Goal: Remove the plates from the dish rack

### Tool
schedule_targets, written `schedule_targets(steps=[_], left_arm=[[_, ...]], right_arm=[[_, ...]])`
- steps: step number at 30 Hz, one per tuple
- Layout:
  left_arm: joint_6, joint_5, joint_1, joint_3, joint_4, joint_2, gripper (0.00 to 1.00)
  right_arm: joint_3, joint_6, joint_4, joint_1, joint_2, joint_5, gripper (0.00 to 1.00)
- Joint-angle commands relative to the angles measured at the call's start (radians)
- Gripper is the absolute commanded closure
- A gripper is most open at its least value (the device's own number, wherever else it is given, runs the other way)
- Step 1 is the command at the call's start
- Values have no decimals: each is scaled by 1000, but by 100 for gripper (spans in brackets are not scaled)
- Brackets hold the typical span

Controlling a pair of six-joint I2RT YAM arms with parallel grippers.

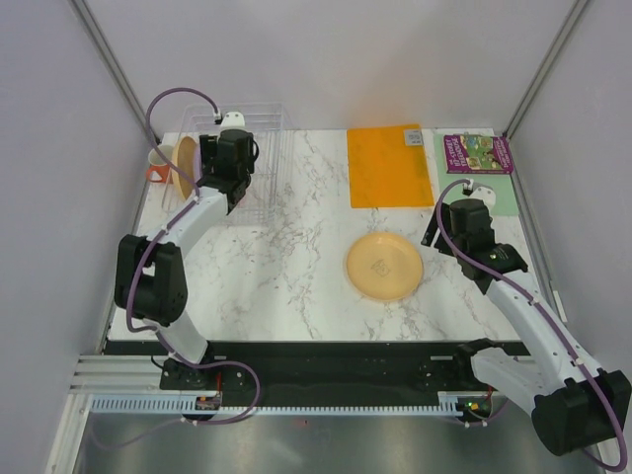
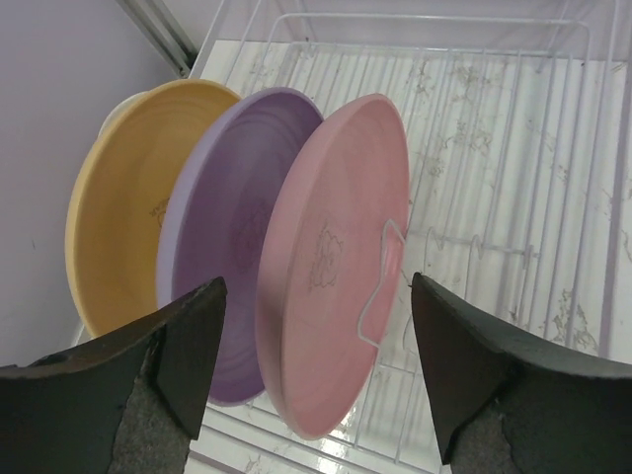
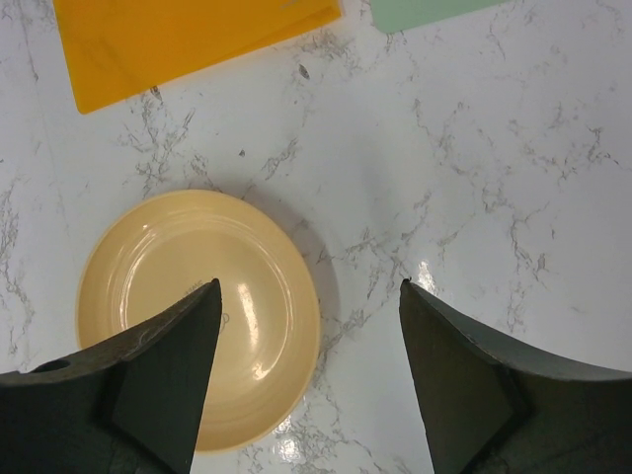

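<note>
Well, top view first: the left pincer [image 1: 223, 160] is up at the dish rack [image 1: 272, 114] in the far left corner of the tabletop [image 1: 286, 267], right over the standing plates. The racked yellow plate [image 1: 184, 166] shows on edge, an orange mug [image 1: 158, 168] just beyond it. One flat yellow plate [image 1: 384, 266] lies out on the marble near the orange mat [image 1: 389, 165], and the right pincer [image 1: 449, 222] hangs just beside it.

Left wrist view now: jaws spread, nothing pinched, straddling the pink plate [image 2: 336, 237], nearest of three leaning in the wires. The purple plate [image 2: 227, 247] overlaps right behind it, then the yellow one.

And here's the danger. One finger [image 2: 188, 336] sits in front of the purple plate's lower rim, so a squeeze could catch two plates instead of one, or shove purple into yellow. A wire loop crosses the pink rim too. Lift at an angle and I'd say the plate snags and drags the rack, which looks light. Smooth, thin plastic held on edge could also pivot or slip out of a shallow pinch.

Right wrist view: jaws spread and empty above the marble, with the flat yellow plate below and to one side, untouched as far as I can tell. A smaller worry here is that a careless sweep nudges that plate, or the next plate lands crookedly on top of it.
</note>
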Motion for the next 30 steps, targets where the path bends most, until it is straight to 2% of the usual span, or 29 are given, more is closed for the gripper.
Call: schedule_targets(steps=[1, 5, 6, 7, 9, 10, 12, 15, 18, 25, 29, 30], left_arm=[[63, -92, 1, 44, 99, 42, 21], [97, -184, 1, 37, 159, 68, 23], [109, -194, 0, 35, 165, 73, 25], [114, -201, 1, 34, 181, 79, 33], [132, -227, -3, 24, 196, 80, 36], [140, -232, -5, 21, 216, 79, 45], [160, -232, -14, 6, 239, 70, 54], [194, -240, -25, 4, 268, 65, 81], [232, -256, -38, 9, 296, 73, 98], [339, -359, -68, 14, 397, 85, 98], [511, -416, -113, 40, 480, 79, 98], [557, -425, -124, 46, 544, 77, 98]], right_arm=[[11, -13, 14, 2, 3, 21, 20], [5, -13, 17, 2, 10, 19, 20], [5, -13, 17, 2, 12, 18, 20], [4, -12, 17, 0, 13, 19, 20], [2, -12, 18, 2, 16, 21, 20], [2, -13, 20, 2, 18, 21, 20], [-1, -9, 21, 2, 18, 21, 20], [-4, -10, 23, 2, 21, 22, 21], [-7, -12, 23, 0, 21, 22, 21], [-13, -12, 23, 2, 23, 22, 21], [-10, -12, 23, 0, 26, 19, 20], [-10, -12, 23, 0, 27, 16, 20]])
